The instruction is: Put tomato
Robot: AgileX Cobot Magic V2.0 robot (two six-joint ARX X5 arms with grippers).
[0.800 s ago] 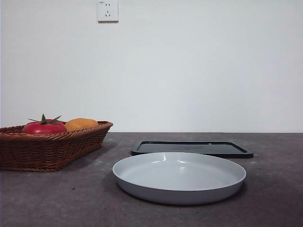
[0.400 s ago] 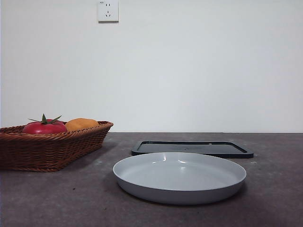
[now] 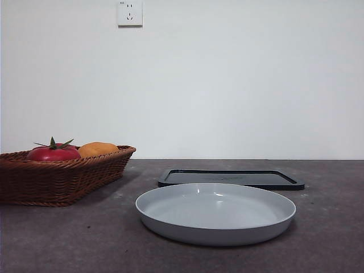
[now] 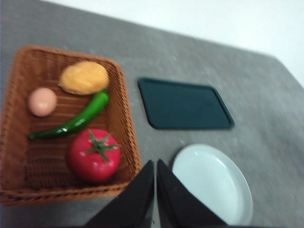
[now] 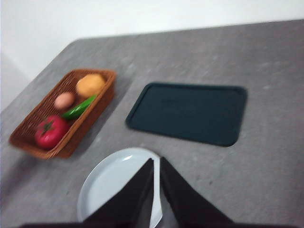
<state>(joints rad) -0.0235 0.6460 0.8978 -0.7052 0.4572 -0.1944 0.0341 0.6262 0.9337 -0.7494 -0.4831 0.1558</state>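
The glossy red tomato with a green spiky stem lies in the brown wicker basket at the left of the table. It also shows in the left wrist view and the right wrist view. My left gripper is shut and empty, high above the table between the basket and the white plate. My right gripper is shut and empty, high above the white plate. Neither gripper shows in the front view.
The basket also holds an orange-yellow round fruit, a pale pinkish round fruit and a green pepper. A white plate sits at the front middle. A dark flat tray lies behind it.
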